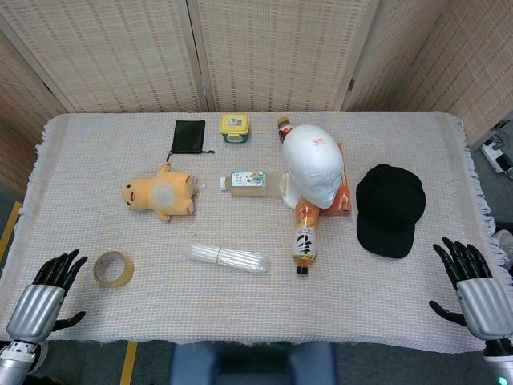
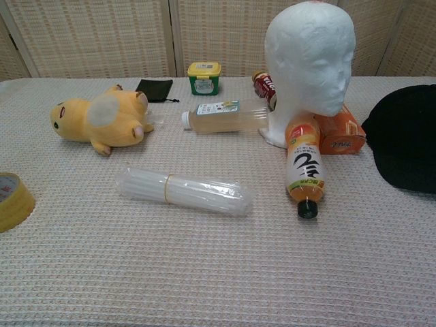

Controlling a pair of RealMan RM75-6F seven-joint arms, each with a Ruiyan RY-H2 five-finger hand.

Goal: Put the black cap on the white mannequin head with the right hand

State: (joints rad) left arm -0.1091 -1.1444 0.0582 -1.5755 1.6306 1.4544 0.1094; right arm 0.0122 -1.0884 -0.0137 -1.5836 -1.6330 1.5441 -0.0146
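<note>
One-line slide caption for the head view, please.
Both hands open at the table's near edge; black cap lies right of the white mannequin head, untouched.

Bright, even light; soft faint shadows; both views sharp, perhaps slight edge distortion.

Black cap (image 1: 390, 208) flat on table, beside upright white mannequin head (image 1: 313, 164)
</note>
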